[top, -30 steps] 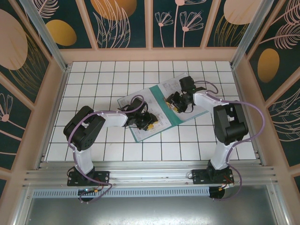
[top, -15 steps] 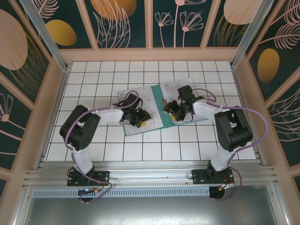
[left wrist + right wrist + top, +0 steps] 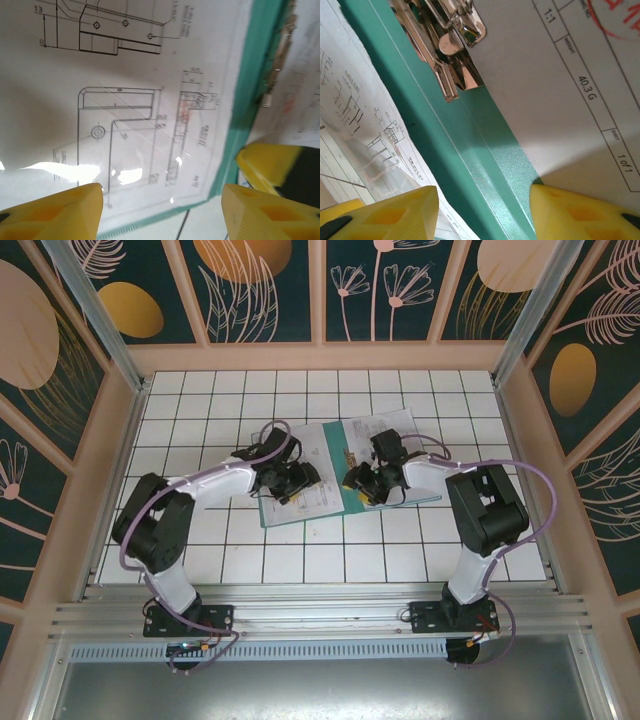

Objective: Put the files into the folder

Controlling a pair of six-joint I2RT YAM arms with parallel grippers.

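The dark green folder [image 3: 332, 448] lies open in the middle of the table. A printed white file [image 3: 303, 453] covers its left half and another [image 3: 400, 432] its right half. My left gripper [image 3: 293, 483] hangs open just above the left page's near corner [image 3: 130, 100], beside the folder's green edge [image 3: 250, 75]; nothing is between its fingers. My right gripper [image 3: 362, 485] is open with its jaws either side of the green spine [image 3: 470, 150], just below the metal clip [image 3: 445, 35]. A printed sheet [image 3: 560, 75] lies to the right of the spine. The two grippers are close together.
White gridded table [image 3: 200, 530] stretches to the left, right and front of the folder. Dark patterned walls with pale wooden frames [image 3: 320, 357] close in the back and both sides. One yellow fingertip [image 3: 265, 160] of the right gripper shows in the left wrist view.
The folder with its sheets has turned squarer to the grid. Both grippers moved with it, the left one rising a little over the left page.
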